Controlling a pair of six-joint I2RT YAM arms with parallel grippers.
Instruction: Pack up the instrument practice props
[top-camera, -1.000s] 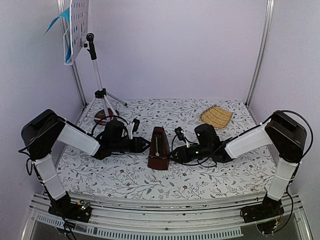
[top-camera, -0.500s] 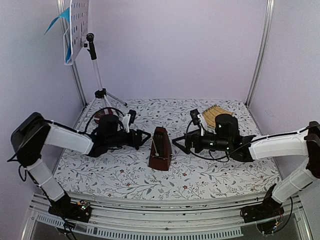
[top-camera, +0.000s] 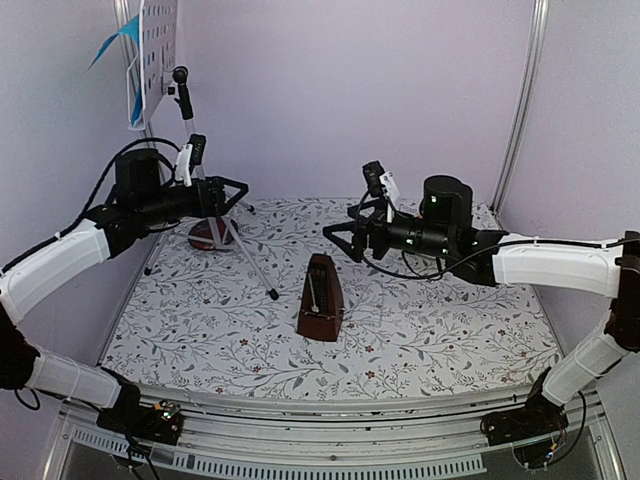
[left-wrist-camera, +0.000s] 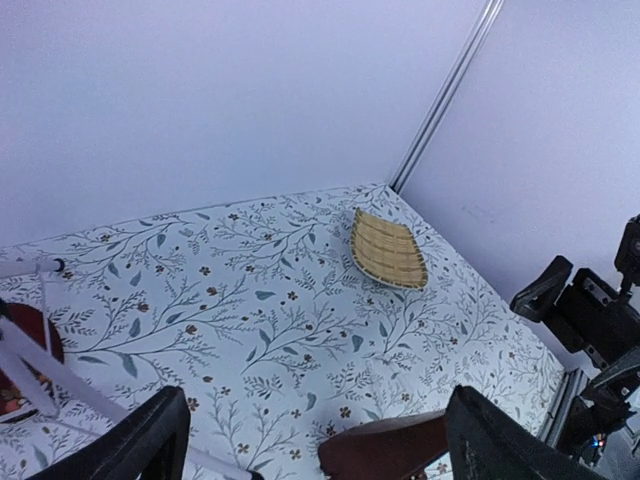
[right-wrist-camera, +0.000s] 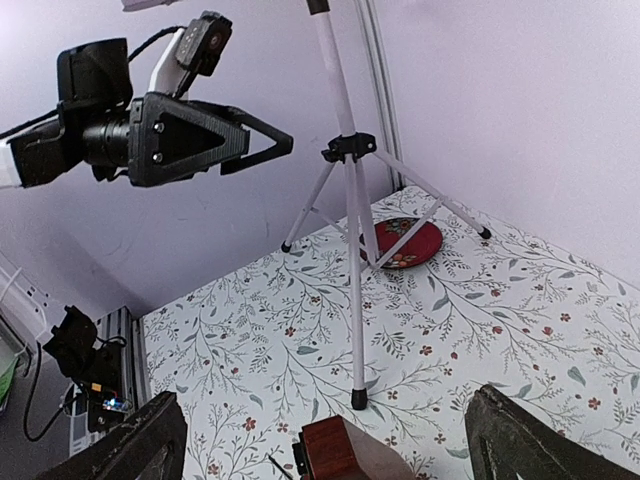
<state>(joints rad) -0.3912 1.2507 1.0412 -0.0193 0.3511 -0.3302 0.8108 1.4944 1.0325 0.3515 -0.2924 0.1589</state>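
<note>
The dark brown pyramid metronome (top-camera: 320, 300) stands upright mid-table, touched by nothing. The silver tripod music stand (top-camera: 190, 130) rises at the back left, its white perforated desk (top-camera: 160, 45) holding blue and cream music sheets (top-camera: 122, 40). My left gripper (top-camera: 238, 196) hovers open beside the stand's pole near the tripod hub, empty. My right gripper (top-camera: 340, 228) hangs open and empty above the table, behind and right of the metronome. In the left wrist view the metronome top (left-wrist-camera: 385, 450) shows between my left gripper's (left-wrist-camera: 318, 400) wide jaws. In the right wrist view the metronome (right-wrist-camera: 340, 450) sits low between my right gripper's (right-wrist-camera: 325, 405) jaws, with the stand (right-wrist-camera: 345, 150) beyond.
A red patterned plate (top-camera: 205, 235) lies under the tripod legs. A woven straw tray (left-wrist-camera: 388, 248) sits at the back right corner. One tripod leg (top-camera: 262, 280) reaches toward the metronome. Purple walls and metal posts (top-camera: 520, 100) close in the table.
Both arms lifted from table level beside the metronome. The left swung up and back toward the stand pole, the right rose up and back. Both grippers' jaws stand wider.
</note>
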